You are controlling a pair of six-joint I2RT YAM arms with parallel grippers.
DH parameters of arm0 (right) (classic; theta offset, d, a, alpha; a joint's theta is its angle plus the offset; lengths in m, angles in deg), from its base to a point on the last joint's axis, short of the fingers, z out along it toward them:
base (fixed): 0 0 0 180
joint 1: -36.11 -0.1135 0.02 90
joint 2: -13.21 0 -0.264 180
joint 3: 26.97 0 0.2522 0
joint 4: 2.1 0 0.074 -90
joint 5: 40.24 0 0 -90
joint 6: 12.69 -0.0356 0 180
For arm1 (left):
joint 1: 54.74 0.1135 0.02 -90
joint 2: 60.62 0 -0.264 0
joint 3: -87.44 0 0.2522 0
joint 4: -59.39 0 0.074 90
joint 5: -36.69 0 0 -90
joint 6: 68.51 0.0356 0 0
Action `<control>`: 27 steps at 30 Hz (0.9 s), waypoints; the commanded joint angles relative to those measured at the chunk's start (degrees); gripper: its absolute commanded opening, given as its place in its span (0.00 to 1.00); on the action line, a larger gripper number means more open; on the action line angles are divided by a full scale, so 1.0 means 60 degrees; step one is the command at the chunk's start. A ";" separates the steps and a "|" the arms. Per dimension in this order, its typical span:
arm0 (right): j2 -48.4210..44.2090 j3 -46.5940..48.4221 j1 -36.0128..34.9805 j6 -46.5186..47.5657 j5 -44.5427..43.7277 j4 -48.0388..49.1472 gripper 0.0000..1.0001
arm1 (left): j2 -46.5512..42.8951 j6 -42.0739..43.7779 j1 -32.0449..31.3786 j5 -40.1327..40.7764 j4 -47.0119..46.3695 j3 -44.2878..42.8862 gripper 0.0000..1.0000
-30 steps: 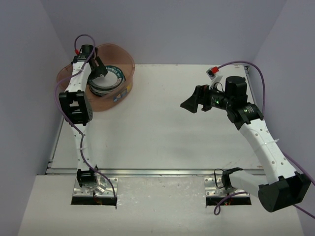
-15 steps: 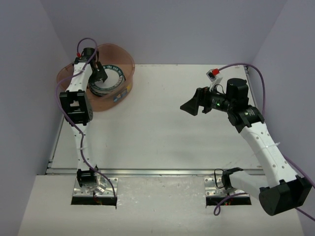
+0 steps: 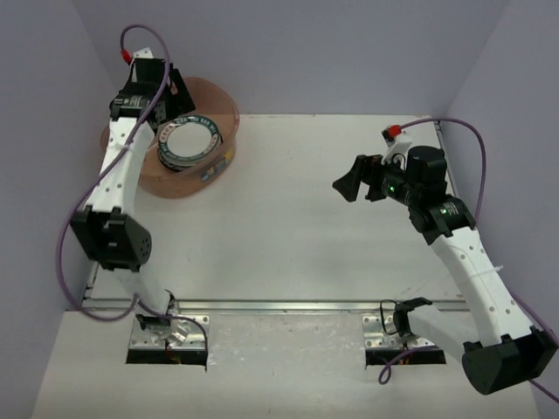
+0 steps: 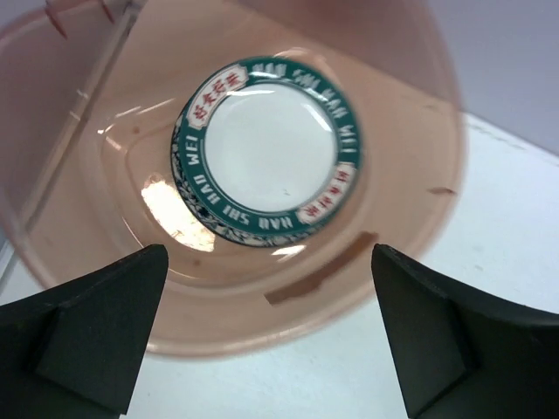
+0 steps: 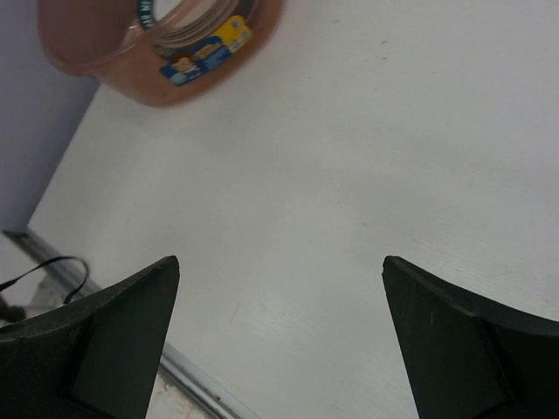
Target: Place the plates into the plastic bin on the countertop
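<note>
Pinkish plastic tub [image 4: 424, 175] sits right below your left claw [image 4: 271, 339], whose fingers are spread wide and hold nothing. The stack of plates [image 4: 266, 161] lies inside the tub, a teal-rimmed one on top. Your right claw [image 5: 279, 340] is spread and empty too, above the countertop [image 5: 367, 157], with the tub far ahead to its left. If you swing the left arm away low, a finger could catch the tub's rim and tip or drag it. Lift straight up first.
</note>
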 commanded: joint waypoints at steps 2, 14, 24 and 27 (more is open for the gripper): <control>-0.0278 0.0735 0.0026 0.0945 -0.4034 -0.1862 0.99 | -0.4191 0.0446 -0.0502 -0.0241 -0.1149 0.2915 1.00; -0.2680 -0.0470 -0.0004 0.1796 -0.4119 -0.2448 0.99 | -1.0465 0.0956 -0.0509 -0.3348 -0.3063 0.8960 1.00; -0.3533 -0.0557 -0.0003 0.1705 -0.4552 -0.2611 0.99 | -1.1243 0.0695 -0.0510 -0.3841 -0.4566 1.1392 1.00; -0.3679 -0.0801 -0.0003 0.1705 -0.4472 -0.2486 0.99 | -1.1565 0.0709 -0.0510 -0.3835 -0.4953 1.1813 1.00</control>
